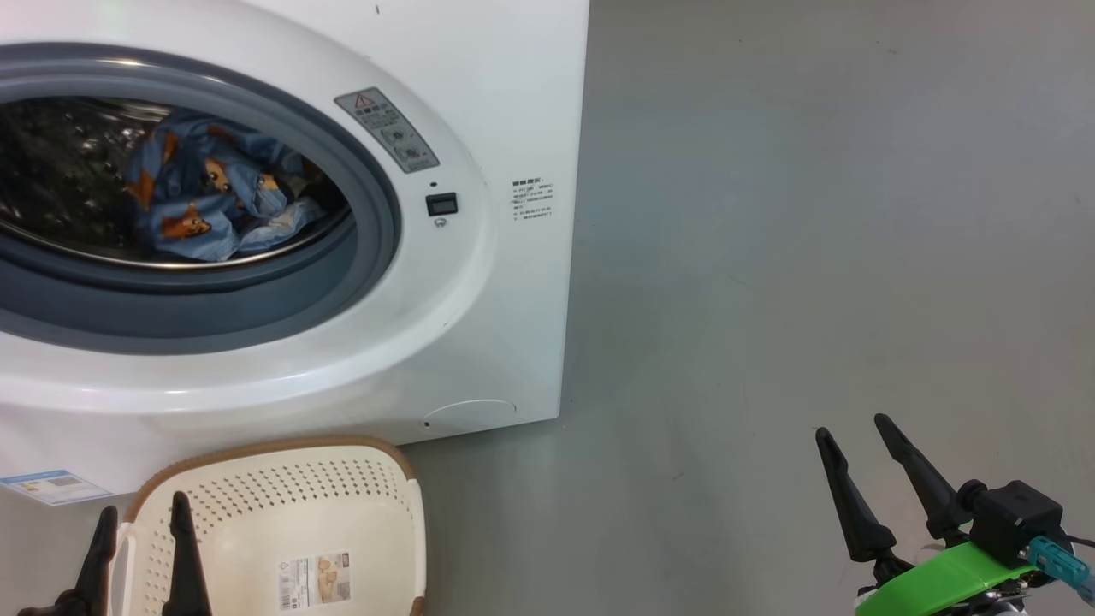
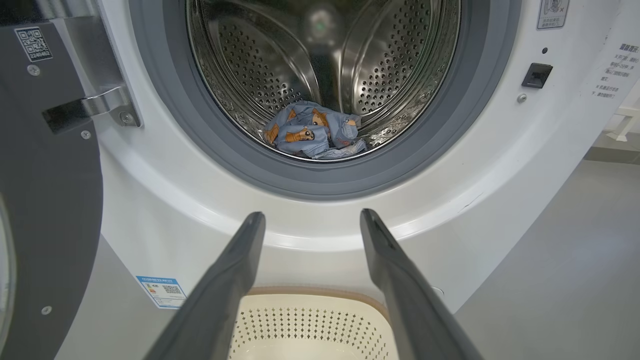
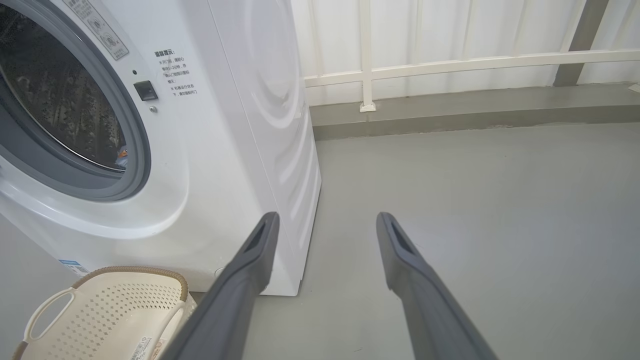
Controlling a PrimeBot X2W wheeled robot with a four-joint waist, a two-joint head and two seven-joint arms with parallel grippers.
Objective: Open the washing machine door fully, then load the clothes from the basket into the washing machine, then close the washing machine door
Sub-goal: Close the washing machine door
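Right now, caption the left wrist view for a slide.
Open left claw faces washing machine; clothes in drum, basket in front.

The washer (image 1: 513,85) is glossy white, smooth enough to catch highlights. Its drum (image 2: 390,60) is bright perforated steel, ringed by a matt grey gasket (image 2: 200,135) (rubber, by the look). The clothes (image 2: 312,135) are soft, crumpled printed cloth. The near basket (image 1: 257,513) is matt cream plastic, punched with holes, its brown rim woven-looking, a paper label (image 1: 314,580) inside. The floor (image 1: 813,214) is smooth, dull grey.
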